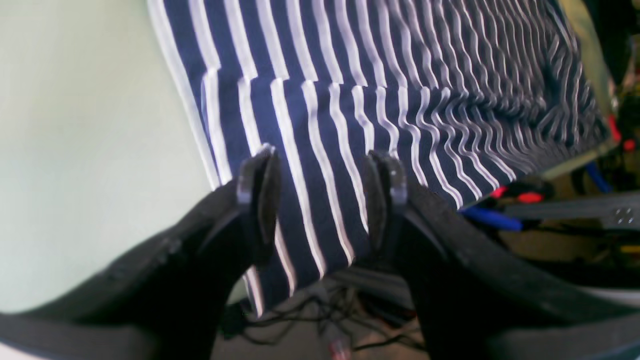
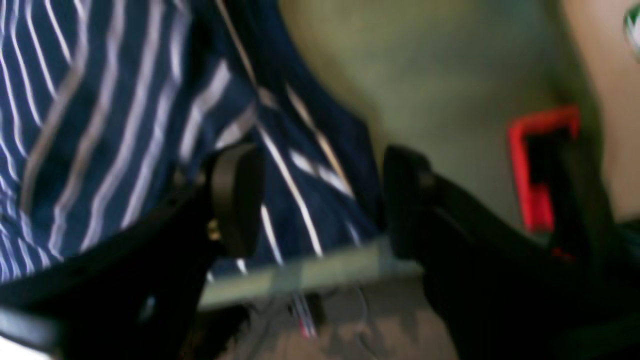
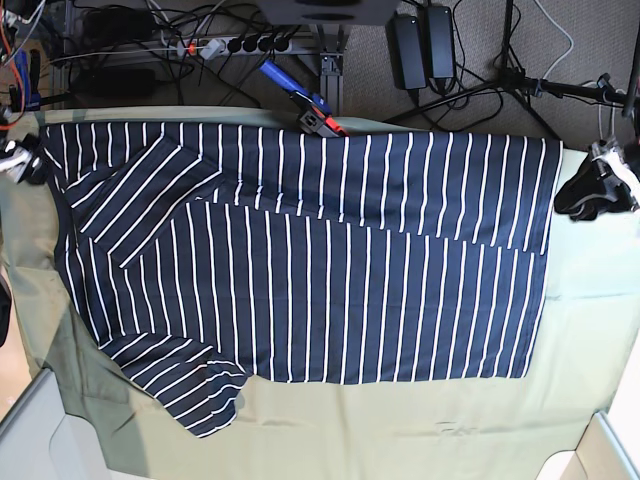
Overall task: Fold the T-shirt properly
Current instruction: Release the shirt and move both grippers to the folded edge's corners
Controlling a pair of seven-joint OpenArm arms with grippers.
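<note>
The T-shirt (image 3: 300, 280), dark navy with thin white stripes, lies flat on the pale green cloth (image 3: 400, 420). Its far edge is folded over toward the middle as a band, and one sleeve (image 3: 195, 395) sticks out at the near left. My left gripper (image 3: 582, 195) hovers at the shirt's far right corner. In the left wrist view it (image 1: 320, 192) is open, with striped fabric (image 1: 350, 90) showing between the jaws. My right gripper (image 3: 18, 158) is at the far left corner. In the blurred right wrist view it (image 2: 320, 200) is open over the shirt's edge (image 2: 125, 125).
Blue and red clamps (image 3: 310, 100) sit on the table's far edge. Power strips, adapters and cables (image 3: 230, 45) lie on the floor behind. Box corners show at the near left (image 3: 30, 430) and near right (image 3: 610, 450). A red bracket (image 2: 540, 170) is close to the right gripper.
</note>
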